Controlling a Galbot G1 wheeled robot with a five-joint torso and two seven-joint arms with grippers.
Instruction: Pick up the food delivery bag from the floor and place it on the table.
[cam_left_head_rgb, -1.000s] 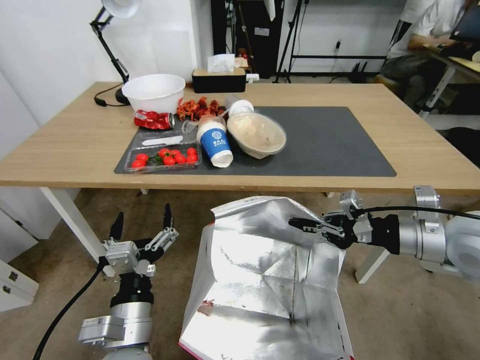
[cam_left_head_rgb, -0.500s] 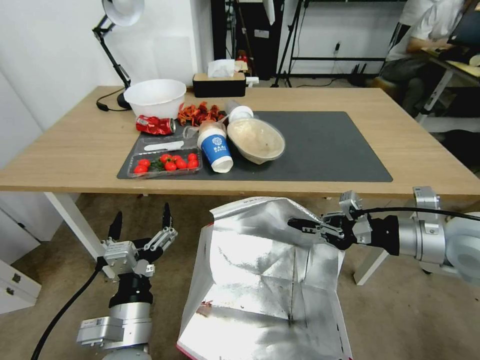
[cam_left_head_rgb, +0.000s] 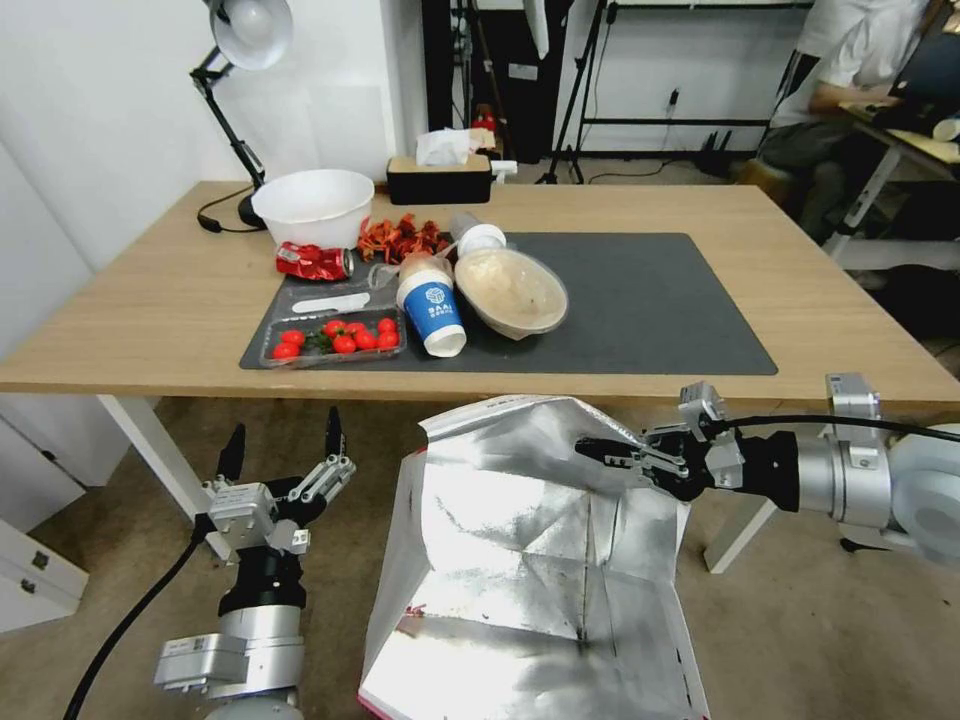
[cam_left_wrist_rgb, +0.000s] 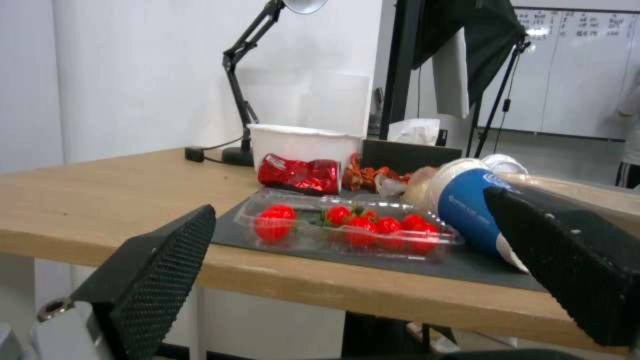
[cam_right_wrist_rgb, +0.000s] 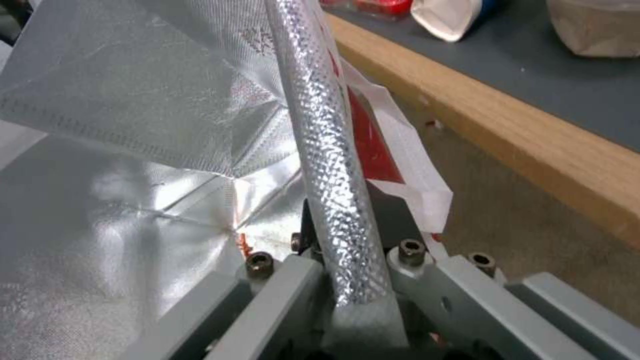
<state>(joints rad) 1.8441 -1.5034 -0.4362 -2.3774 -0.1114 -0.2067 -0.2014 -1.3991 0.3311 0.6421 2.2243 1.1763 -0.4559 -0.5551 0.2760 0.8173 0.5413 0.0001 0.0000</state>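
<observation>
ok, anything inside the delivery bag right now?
The food delivery bag, held open at its rim by the right gripper, shows bare creased foil lining with a small reddish smear near the bottom. No items visible; corners under the folds are hidden.

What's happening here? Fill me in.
The robot's right hand is shut on the rim of the food delivery bag, holding it open-mouthed in front of the table, below the tabletop's edge. The left hand hangs open and empty beside the bag. The table's dark mat carries a tomato tray, a cup and a covered bowl; its right half is bare.
</observation>
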